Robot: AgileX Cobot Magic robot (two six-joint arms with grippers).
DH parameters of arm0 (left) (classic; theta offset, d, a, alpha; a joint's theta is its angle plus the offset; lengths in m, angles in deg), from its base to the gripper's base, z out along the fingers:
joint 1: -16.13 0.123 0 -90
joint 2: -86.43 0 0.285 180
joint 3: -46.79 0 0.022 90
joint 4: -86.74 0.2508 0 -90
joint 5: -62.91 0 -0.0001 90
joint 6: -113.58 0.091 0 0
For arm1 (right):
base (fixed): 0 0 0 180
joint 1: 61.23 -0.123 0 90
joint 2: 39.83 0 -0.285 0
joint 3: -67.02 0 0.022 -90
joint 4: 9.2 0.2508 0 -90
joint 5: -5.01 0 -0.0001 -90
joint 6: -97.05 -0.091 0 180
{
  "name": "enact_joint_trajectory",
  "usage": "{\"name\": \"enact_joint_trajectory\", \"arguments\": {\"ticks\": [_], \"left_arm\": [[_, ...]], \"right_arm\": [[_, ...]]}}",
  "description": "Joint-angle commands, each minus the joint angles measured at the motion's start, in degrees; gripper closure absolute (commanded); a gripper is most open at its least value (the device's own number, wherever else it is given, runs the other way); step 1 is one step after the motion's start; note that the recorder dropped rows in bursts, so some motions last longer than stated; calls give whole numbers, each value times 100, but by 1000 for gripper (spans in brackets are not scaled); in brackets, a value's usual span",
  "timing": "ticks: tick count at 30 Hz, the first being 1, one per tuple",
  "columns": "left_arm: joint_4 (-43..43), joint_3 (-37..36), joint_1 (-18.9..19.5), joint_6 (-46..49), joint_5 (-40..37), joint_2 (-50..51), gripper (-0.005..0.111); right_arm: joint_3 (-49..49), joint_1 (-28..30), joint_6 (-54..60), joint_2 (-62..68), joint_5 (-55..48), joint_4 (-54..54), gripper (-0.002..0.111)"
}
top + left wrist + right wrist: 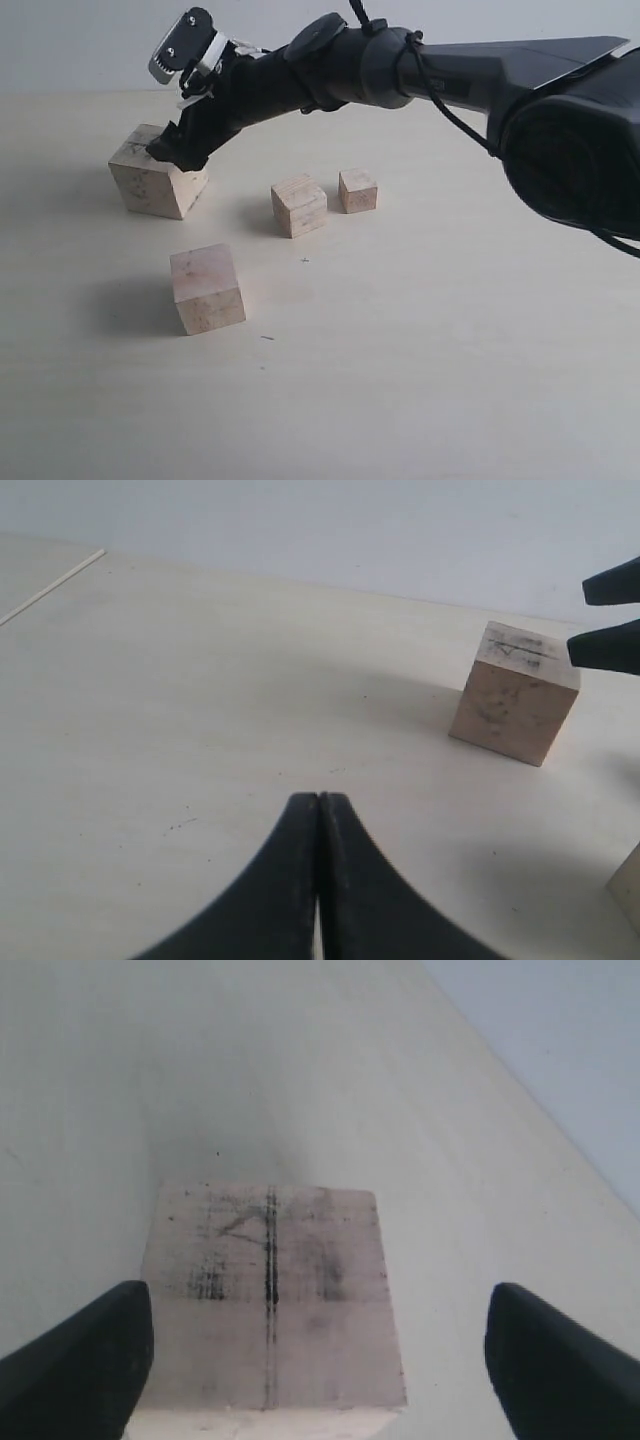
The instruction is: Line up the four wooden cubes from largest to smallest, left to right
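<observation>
The four wooden cubes rest on the pale table. The largest cube (pixel 150 182), smudged dark with a groove on top, sits at the far left. The second cube (pixel 207 288) lies nearer the front, while the third cube (pixel 298 206) and the smallest cube (pixel 357 190) sit side by side in the middle. My right gripper (pixel 176 150) reaches across, open, just over the largest cube (pixel 270 1290). One of its fingers (pixel 85 1360) stands at the cube's edge and the other is well apart from it. The left gripper (pixel 318 802) is shut on nothing, well above bare table, facing the largest cube (pixel 513 695).
The right arm (pixel 420 70) spans the back of the table (pixel 450 380) from the right edge. A cube's corner (pixel 628 885) shows at the edge of the left wrist view. A table edge line (pixel 55 580) runs far off in that view.
</observation>
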Motion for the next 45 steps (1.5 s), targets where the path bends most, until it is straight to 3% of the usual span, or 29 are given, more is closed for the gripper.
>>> {"name": "enact_joint_trajectory", "arguments": {"ticks": [1,10,45], "left_arm": [[13,-21,9,-14,76,-37,107],[13,-21,9,-14,76,-37,107],[13,-21,9,-14,76,-37,107]], "right_arm": [[-13,4,0,208,73,55,24],[-13,4,0,280,-481,553,24],[-13,4,10,270,-29,339,17]]}}
